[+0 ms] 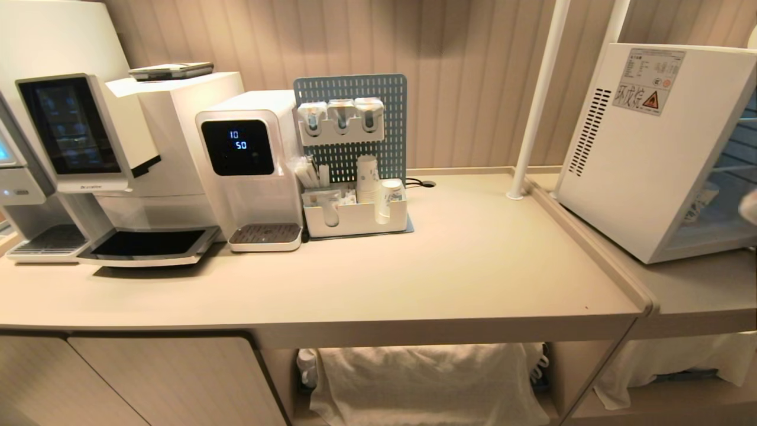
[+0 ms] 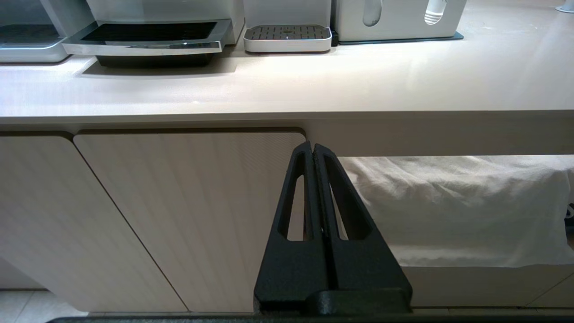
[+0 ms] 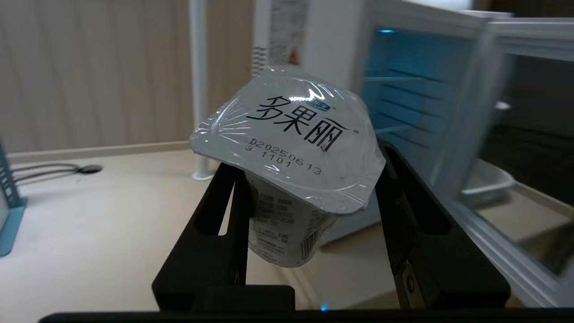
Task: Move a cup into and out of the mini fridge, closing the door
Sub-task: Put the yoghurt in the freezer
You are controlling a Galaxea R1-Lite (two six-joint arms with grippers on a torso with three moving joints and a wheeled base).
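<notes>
1 sealed cup [image 3: 287,175] sits clamped between the fingers of my right gripper [image 3: 309,202], held by its body under the foil rim and tilted, in the air just outside the mini fridge [image 3: 332,58]. The door [image 3: 515,148] stands swung wide, its glass pane beside my gripper, and blue light glows on the shelves inside. A shallow white tray lies on the counter behind the door's glass.

My left gripper [image 2: 312,150] hangs parked below the counter [image 2: 287,85], fingers pressed together on nothing, facing a cabinet front and a white cloth.

I judge this to be the carrying step, with the cup either bound for a shelf or freshly out of the fridge; I cannot tell which. To do it well, I should keep the squeeze steady, level the cup before setting it down, and steer wide of the door frame and wire shelves.

The head view shows the fridge [image 1: 644,154] from its vented, stickered side at the counter's right end, plus the coffee machine, water dispenser and paper cups to the left, but neither of my arms nor the held cup. Only the right wrist view shows the grasp and the open door.
</notes>
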